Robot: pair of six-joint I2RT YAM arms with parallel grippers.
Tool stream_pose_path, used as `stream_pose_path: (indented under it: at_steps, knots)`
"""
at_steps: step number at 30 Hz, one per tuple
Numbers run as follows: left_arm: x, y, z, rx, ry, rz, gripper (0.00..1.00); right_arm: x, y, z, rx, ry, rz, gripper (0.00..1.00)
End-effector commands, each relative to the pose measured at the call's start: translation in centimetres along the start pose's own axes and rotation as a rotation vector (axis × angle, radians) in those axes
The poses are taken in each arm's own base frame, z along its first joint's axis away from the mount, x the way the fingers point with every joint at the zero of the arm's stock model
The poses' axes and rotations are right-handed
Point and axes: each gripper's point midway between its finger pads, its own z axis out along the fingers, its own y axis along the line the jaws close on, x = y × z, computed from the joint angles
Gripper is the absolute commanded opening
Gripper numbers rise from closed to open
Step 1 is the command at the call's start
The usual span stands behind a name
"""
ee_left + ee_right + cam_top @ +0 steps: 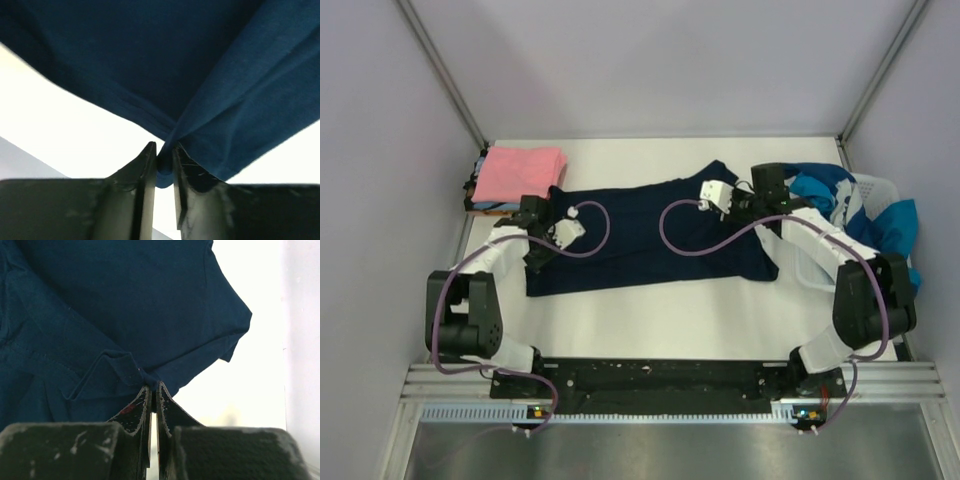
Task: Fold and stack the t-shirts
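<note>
A dark navy t-shirt [650,235] lies spread across the middle of the white table. My left gripper [557,226] is starting to open at its left edge; in the left wrist view a bunch of navy cloth [165,167] is between the fingers. My right gripper [712,197] is shut on the shirt's far right part; the right wrist view shows a fold of navy cloth [150,377] caught at the fingertips. A folded pink t-shirt [523,172] tops a small stack at the far left. A teal, blue and white t-shirt [865,205] hangs over the basket at the right.
A white slatted plastic basket [820,275] stands at the right edge, behind my right arm. Purple cables loop over the navy shirt. Grey walls close in the table on three sides. Bare white table [660,320] lies in front of the shirt.
</note>
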Motion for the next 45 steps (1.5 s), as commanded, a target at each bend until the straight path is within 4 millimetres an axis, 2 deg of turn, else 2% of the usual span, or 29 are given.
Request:
stream_pose_path:
  at_steps: [1, 5, 6, 7, 11, 12, 14, 15, 17, 18, 19, 21, 23, 27, 29, 30, 32, 36, 41, 42, 43, 44, 45]
  knots:
    - [-1.5, 5.6, -0.9, -0.232, -0.030, -0.096, 0.28, -1.1, -2.3, 0.2, 0.032, -0.037, -0.022, 0.00]
    - [-2.4, 9.7, -2.2, -0.358, -0.081, -0.211, 0.39, -0.4, -2.7, 1.2, 0.038, -0.009, 0.035, 0.00]
    - [-1.6, 10.9, -2.8, -0.375, -0.085, -0.264, 0.41, -0.5, -2.9, 1.3, 0.043, -0.008, 0.046, 0.00]
    - [-1.7, 11.5, -3.2, -0.379, -0.098, -0.290, 0.44, -0.3, -3.2, 1.6, 0.052, -0.003, 0.061, 0.00]
    - [-0.9, 13.9, -5.1, -0.435, -0.118, -0.355, 0.45, 0.2, -5.8, 2.3, 0.159, 0.035, 0.206, 0.09]
    - [-1.0, 13.5, -5.3, -0.419, -0.130, -0.335, 0.43, 0.5, -6.7, 2.5, 0.193, 0.055, 0.255, 0.13]
    - [-1.9, 11.2, -5.7, -0.333, -0.189, -0.269, 0.41, 1.0, -8.9, 2.5, 0.288, 0.100, 0.379, 0.27]
    - [-2.5, 9.5, -5.8, -0.274, -0.235, -0.222, 0.41, 1.7, -9.9, 2.5, 0.355, 0.135, 0.490, 0.34]
    - [-2.8, 5.8, -5.9, -0.171, -0.283, -0.100, 0.44, 2.6, -11.7, 0.9, 0.476, 0.221, 0.644, 0.45]
    - [-2.7, 3.5, -5.9, -0.114, -0.295, -0.025, 0.45, 3.0, -11.6, 0.1, 0.489, 0.268, 0.703, 0.50]
    - [-2.4, 1.7, -5.9, -0.071, -0.307, 0.030, 0.46, 2.6, -11.6, -0.9, 0.500, 0.278, 0.767, 0.53]
    - [-1.4, -0.8, -5.4, -0.035, -0.319, 0.129, 0.51, 2.0, -10.4, -3.0, 0.509, 0.300, 0.910, 0.54]
    - [-0.2, -2.5, -4.5, -0.029, -0.319, 0.216, 0.53, 1.9, -7.4, -4.6, 0.489, 0.309, 1.039, 0.54]
    - [0.8, -3.5, -2.7, -0.060, -0.313, 0.299, 0.57, 3.9, 0.7, -6.3, 0.445, 0.366, 1.237, 0.60]
    - [0.8, -3.4, -2.0, -0.065, -0.313, 0.316, 0.59, 5.4, 4.1, -6.7, 0.431, 0.422, 1.278, 0.61]
    - [0.9, -3.5, -1.7, -0.059, -0.309, 0.315, 0.59, 5.9, 5.2, -7.1, 0.433, 0.440, 1.292, 0.62]
    - [0.9, -3.4, -1.1, -0.046, -0.300, 0.310, 0.59, 7.2, 8.5, -6.8, 0.384, 0.501, 1.319, 0.63]
    - [1.1, -3.2, 0.7, -0.035, -0.264, 0.294, 0.59, 9.1, 11.4, -6.8, 0.374, 0.590, 1.342, 0.64]
    - [1.4, -3.0, 2.0, -0.031, -0.235, 0.275, 0.56, 11.1, 13.1, -5.6, 0.351, 0.707, 1.330, 0.62]
    - [1.5, -3.0, 2.1, -0.032, -0.232, 0.272, 0.54, 11.5, 13.1, -5.5, 0.358, 0.727, 1.323, 0.58]
    - [1.6, -3.1, 2.2, -0.031, -0.227, 0.269, 0.50, 12.2, 13.3, -5.4, 0.368, 0.761, 1.314, 0.49]
    - [1.7, -3.1, 2.3, -0.034, -0.225, 0.268, 0.40, 12.7, 13.4, -5.5, 0.379, 0.788, 1.307, 0.34]
    - [1.8, -3.1, 2.4, -0.034, -0.218, 0.264, 0.31, 13.0, 13.7, -5.7, 0.383, 0.807, 1.306, 0.23]
